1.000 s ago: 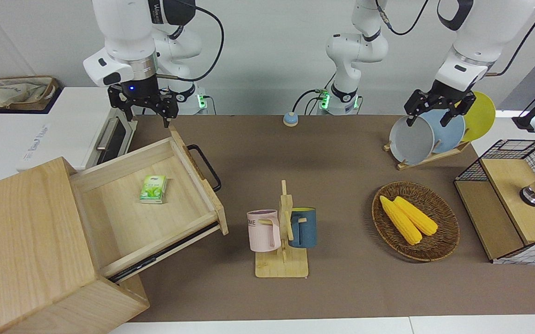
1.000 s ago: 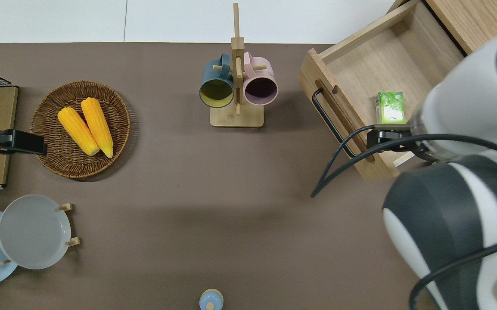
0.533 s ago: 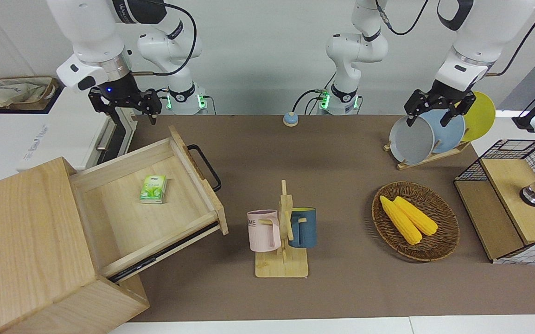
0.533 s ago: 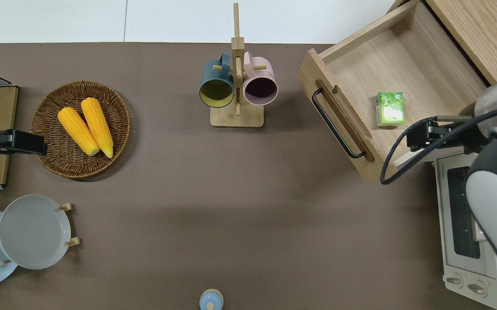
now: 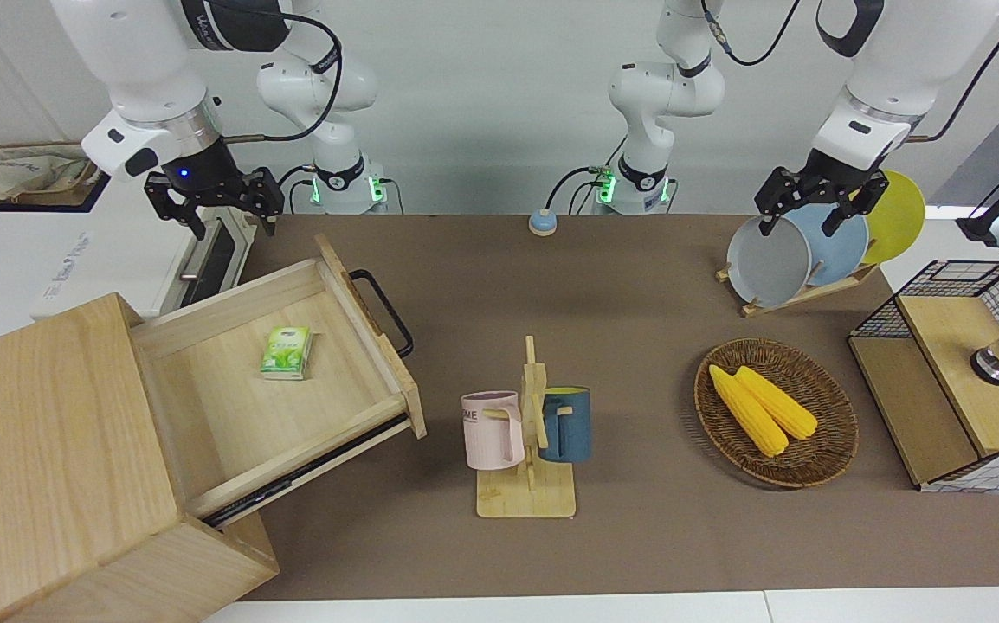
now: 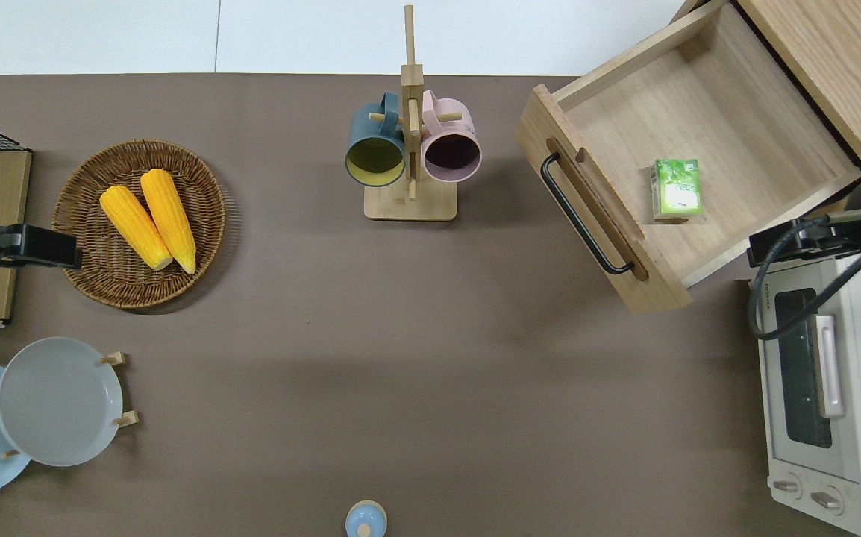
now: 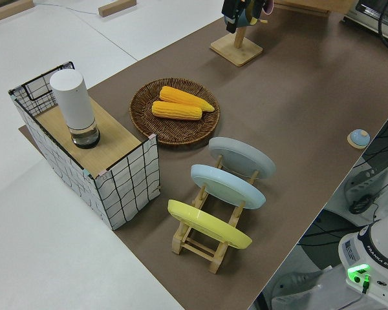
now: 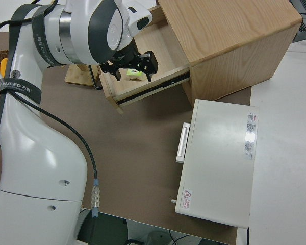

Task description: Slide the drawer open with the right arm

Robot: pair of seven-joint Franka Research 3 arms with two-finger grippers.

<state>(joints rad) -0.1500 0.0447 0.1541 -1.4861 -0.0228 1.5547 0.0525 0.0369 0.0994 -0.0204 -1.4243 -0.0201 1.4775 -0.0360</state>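
The light-wood drawer [image 5: 231,415] stands pulled far out of the wooden cabinet [image 5: 41,433]. Its black bar handle [image 5: 383,311] faces the middle of the table. The drawer [image 6: 736,127], handle [image 6: 583,216] and cabinet [image 6: 833,45] show in the overhead view. A green carton [image 5: 286,352] lies in the drawer. My right gripper [image 5: 212,216] is open and empty. It hangs in the air over the end of the white toaster oven [image 6: 833,388] that lies beside the drawer. It also shows in the right side view [image 8: 132,69]. My left arm is parked, its gripper [image 5: 801,221] open.
A wooden mug rack [image 5: 527,433] with a pink and a blue mug stands mid-table. A wicker basket [image 5: 828,450] with two corn cobs, a plate rack [image 5: 798,294] and a wire-mesh box [image 5: 958,381] are toward the left arm's end. A small blue knob [image 5: 542,222] lies near the robots.
My right gripper has moved from over the drawer's corner nearest the robots toward the right arm's end of the table, to over the toaster oven. The drawer has not moved.
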